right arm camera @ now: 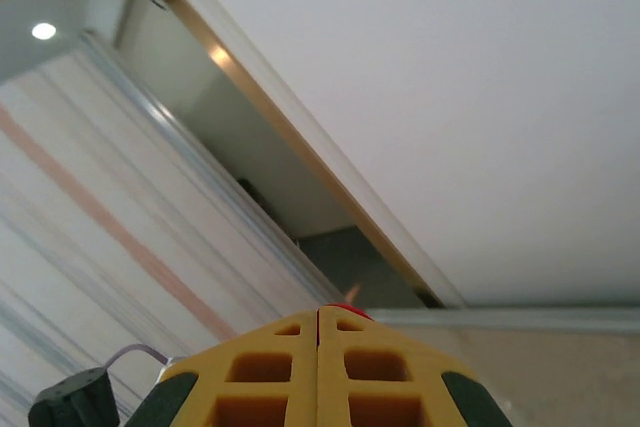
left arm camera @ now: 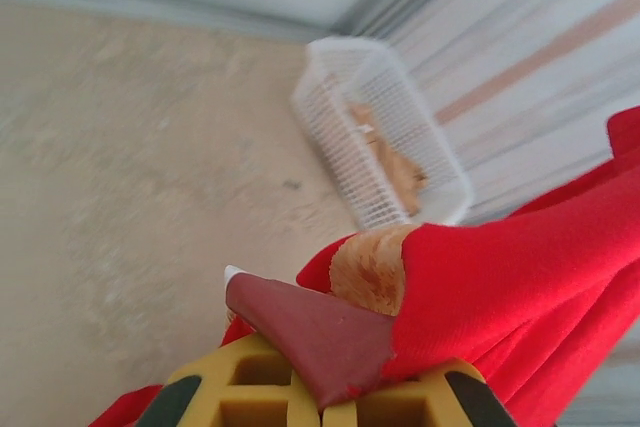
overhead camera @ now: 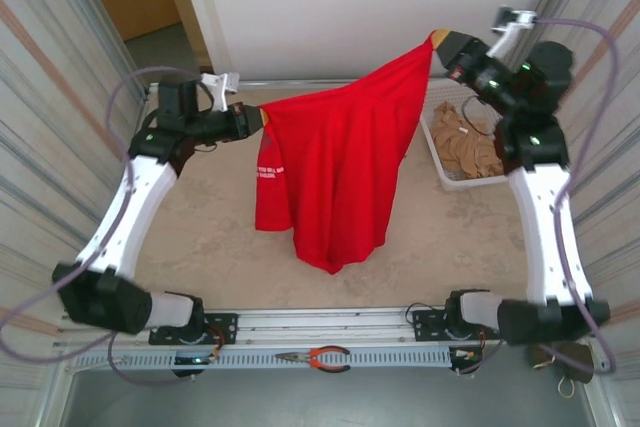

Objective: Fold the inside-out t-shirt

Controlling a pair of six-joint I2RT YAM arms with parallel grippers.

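The inside-out t-shirt (overhead camera: 335, 167), bright red, hangs stretched in the air between both arms, and its lowest fold reaches down toward the table. Small white lettering (overhead camera: 268, 172) shows near its left edge. My left gripper (overhead camera: 256, 119) is shut on the shirt's left edge. In the left wrist view, the red cloth (left arm camera: 520, 287) spills from the closed yellow fingers (left arm camera: 215, 392) to the right. My right gripper (overhead camera: 438, 45) is higher, at the back right, shut on the shirt's top corner. A sliver of red (right arm camera: 347, 308) peeks over the closed right gripper (right arm camera: 320, 313).
A white wire basket (overhead camera: 438, 159) with a tan garment (overhead camera: 470, 142) stands at the table's right side, below my right arm; the basket (left arm camera: 340, 97) also shows in the left wrist view. Orange-handled pliers (overhead camera: 315, 357) lie on the front rail. Striped walls close both sides.
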